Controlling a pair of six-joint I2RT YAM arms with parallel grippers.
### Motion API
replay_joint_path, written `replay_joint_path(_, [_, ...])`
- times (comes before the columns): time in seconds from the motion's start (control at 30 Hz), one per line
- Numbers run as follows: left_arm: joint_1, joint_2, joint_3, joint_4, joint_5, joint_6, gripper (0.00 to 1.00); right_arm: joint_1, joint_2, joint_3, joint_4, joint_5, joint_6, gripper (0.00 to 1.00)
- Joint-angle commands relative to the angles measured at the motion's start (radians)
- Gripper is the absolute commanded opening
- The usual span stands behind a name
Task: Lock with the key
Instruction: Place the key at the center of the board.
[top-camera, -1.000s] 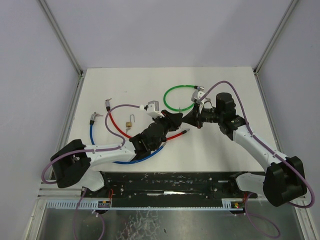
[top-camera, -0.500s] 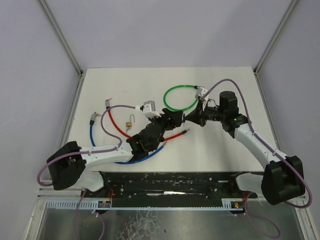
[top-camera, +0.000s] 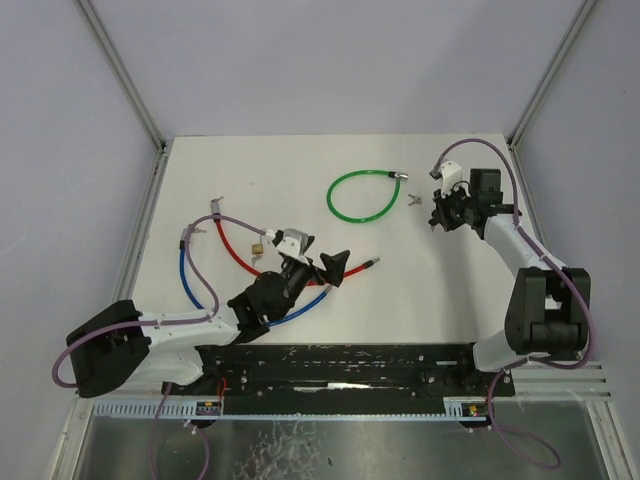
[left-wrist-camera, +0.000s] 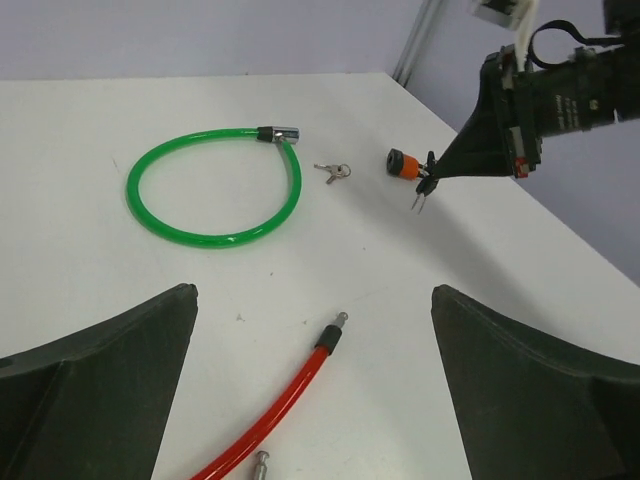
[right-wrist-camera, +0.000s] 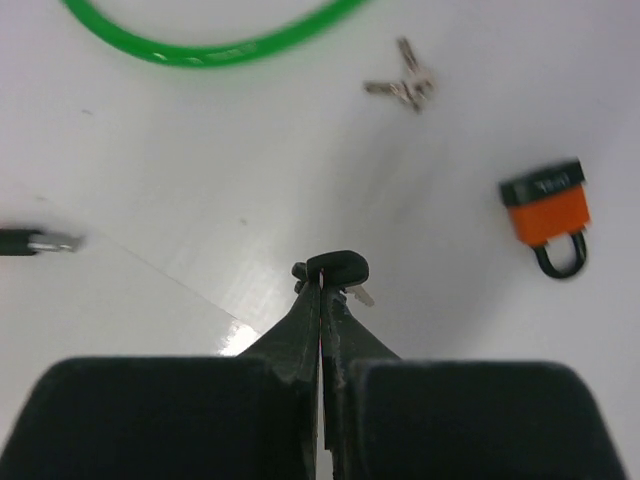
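My right gripper (right-wrist-camera: 322, 285) is shut on a small black-headed key (right-wrist-camera: 338, 267), whose metal blade sticks out to the right. It hovers at the far right of the table (top-camera: 436, 213). An orange padlock (right-wrist-camera: 548, 210) lies just right of the fingertips, apart from them, and also shows in the left wrist view (left-wrist-camera: 402, 163). My left gripper (left-wrist-camera: 312, 292) stands wide open over the red cable's pin end (left-wrist-camera: 322, 345), holding nothing; from above it is at mid-table (top-camera: 328, 266).
A closed green cable loop (top-camera: 363, 195) lies at the back centre, with a loose pair of keys (top-camera: 415, 200) beside it. Red (top-camera: 235, 252) and blue (top-camera: 188, 278) cables and a small brass padlock (top-camera: 258, 246) lie on the left.
The two grippers were together at mid-table. My left gripper has opened and drawn back toward the near left. My right arm has swung to the far right, still shut on the key.
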Motion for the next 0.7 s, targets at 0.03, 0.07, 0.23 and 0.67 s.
replay_joint_path(0.03, [-0.005,-0.028,-0.037,0.116,0.071,0.173,1.00,-0.052,0.068,0.080,-0.070,0.271,-0.070,0.00])
replay_joint_path(0.07, [-0.005,-0.030,-0.040,0.109,0.069,0.179,1.00,-0.060,0.083,0.078,-0.061,0.310,-0.072,0.00])
replay_joint_path(0.23, [-0.003,-0.047,-0.058,0.101,0.054,0.193,1.00,-0.102,0.174,0.100,-0.046,0.397,-0.036,0.00])
replay_joint_path(0.67, [-0.002,-0.069,-0.079,0.090,0.038,0.195,1.00,-0.106,0.312,0.169,-0.006,0.423,0.077,0.22])
